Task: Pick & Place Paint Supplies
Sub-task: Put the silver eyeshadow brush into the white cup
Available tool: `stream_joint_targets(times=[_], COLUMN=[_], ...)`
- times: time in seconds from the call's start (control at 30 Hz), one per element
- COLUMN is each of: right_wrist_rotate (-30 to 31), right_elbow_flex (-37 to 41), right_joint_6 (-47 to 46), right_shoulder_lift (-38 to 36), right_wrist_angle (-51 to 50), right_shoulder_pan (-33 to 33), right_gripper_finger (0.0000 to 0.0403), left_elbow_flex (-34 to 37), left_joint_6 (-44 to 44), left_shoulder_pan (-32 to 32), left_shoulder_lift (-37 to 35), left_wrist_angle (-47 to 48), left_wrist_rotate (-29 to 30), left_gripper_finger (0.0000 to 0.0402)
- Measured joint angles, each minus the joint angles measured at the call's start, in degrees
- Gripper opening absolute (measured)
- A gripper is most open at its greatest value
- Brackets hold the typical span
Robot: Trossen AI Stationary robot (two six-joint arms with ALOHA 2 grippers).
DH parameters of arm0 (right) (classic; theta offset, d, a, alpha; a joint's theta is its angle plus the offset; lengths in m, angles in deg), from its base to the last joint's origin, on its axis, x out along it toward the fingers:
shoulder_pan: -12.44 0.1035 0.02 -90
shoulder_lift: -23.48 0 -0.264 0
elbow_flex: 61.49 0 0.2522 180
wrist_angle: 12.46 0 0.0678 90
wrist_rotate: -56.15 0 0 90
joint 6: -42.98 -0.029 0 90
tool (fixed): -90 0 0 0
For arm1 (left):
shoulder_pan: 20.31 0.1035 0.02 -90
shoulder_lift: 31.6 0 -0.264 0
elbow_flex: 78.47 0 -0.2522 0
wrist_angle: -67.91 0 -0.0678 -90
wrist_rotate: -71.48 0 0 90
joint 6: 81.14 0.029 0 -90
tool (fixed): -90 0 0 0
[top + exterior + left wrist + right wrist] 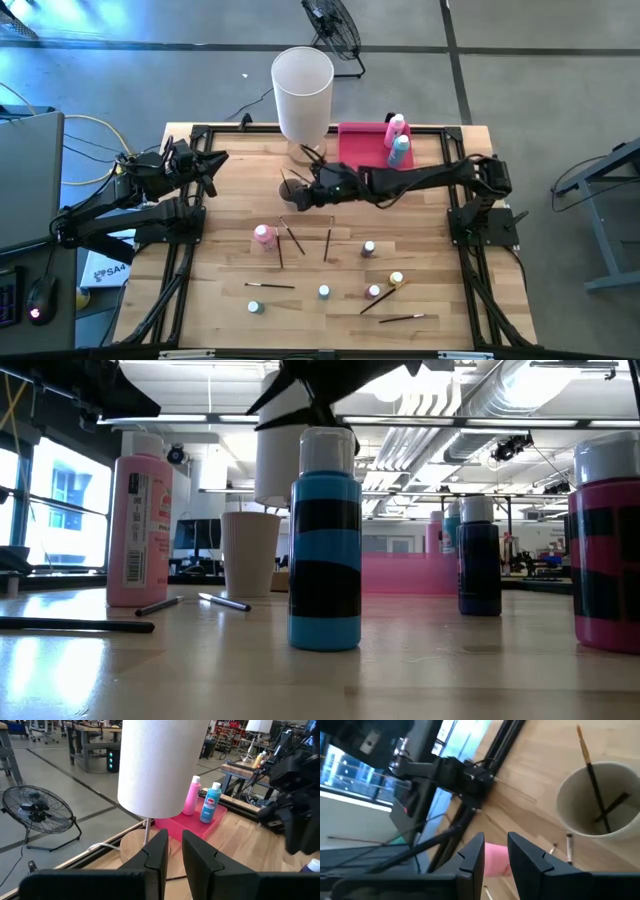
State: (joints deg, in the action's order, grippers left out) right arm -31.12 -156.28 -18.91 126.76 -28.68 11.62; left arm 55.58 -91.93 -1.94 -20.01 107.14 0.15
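- the right gripper point(288, 190) is hanging over the middle of the wooden table point(430, 250), its dark fingers point(472, 852) standing a narrow gap apart and grasping nothing.
- just beyond it, a beige paper cup point(580, 815) is holding thin dark-handled paintbrushes point(594, 785), which are leaning against its inner wall.
- the left gripper point(218, 160) is waiting at the table's left edge, its fingers point(159, 850) also slightly parted and empty.
- a taller pink paint bottle point(264, 235) is standing upright on the table, with loose dark-handled paintbrushes point(295, 238) lying just beside it.
- tiny capped paint bottles point(369, 248) are standing scattered across the near half, with more brushes lying among them.
- a pink bottle point(397, 126) and a teal bottle point(400, 148) are standing in the pink rectangular tray point(360, 145) at the far edge.
- a tall white cylinder point(302, 90) is standing beside that tray.
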Motion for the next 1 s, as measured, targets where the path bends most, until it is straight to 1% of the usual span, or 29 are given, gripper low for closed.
stream_joint_targets(times=[0.2,0.3,0.43,0.53,0.6,0.7,0.73,0.8,0.9,1.0], right_wrist_rotate=[-3.26,-3.56,-3.73,-2.66,-5.13,-12.08,-13.45,-14.77,-15.21,-17.48], right_elbow_flex=[0.0,0.0,0.0,0.0,0.0,0.0,0.0,0.0,0.0,0.0], right_joint_6=[6.05,7.95,8.16,8.19,8.77,9.78,9.81,9.75,9.75,10.97], right_shoulder_lift=[0.0,-0.02,-0.02,-0.02,-0.02,-0.02,-0.02,-0.02,-0.02,-0.02], right_wrist_angle=[2.91,4.11,4.85,5.56,5.34,5.39,5.3,4.98,4.87,4.93], right_shoulder_pan=[-0.33,-0.33,-0.33,-0.33,-0.6,-1.16,-1.23,-1.23,-1.16,-1.05], right_gripper_finger=[0.0078,0.0078,0.0078,0.0078,0.0078,0.0078,0.0078,0.0078,0.0078,0.0078], left_elbow_flex=[0.0,0.0,0.0,0.0,0.0,0.0,0.0,0.0,0.0,0.0], left_joint_6=[0.0,0.0,0.0,0.0,0.0,0.0,0.0,0.0,0.0,0.0], left_shoulder_pan=[-0.01,0.0,-0.02,-0.01,-0.02,0.0,-0.01,-0.01,0.0,-0.02], left_shoulder_lift=[0.02,0.0,0.01,0.0,0.0,0.0,0.0,0.0,0.0,0.0], left_wrist_angle=[0.0,0.0,0.0,0.0,0.0,0.02,0.02,0.0,0.0,0.01], left_wrist_rotate=[0.02,0.13,0.13,0.13,0.12,0.11,0.11,0.11,0.11,0.11], left_gripper_finger=[0.0054,0.0054,0.0054,0.0054,0.0054,0.0054,0.0054,0.0054,0.0054,0.0054])
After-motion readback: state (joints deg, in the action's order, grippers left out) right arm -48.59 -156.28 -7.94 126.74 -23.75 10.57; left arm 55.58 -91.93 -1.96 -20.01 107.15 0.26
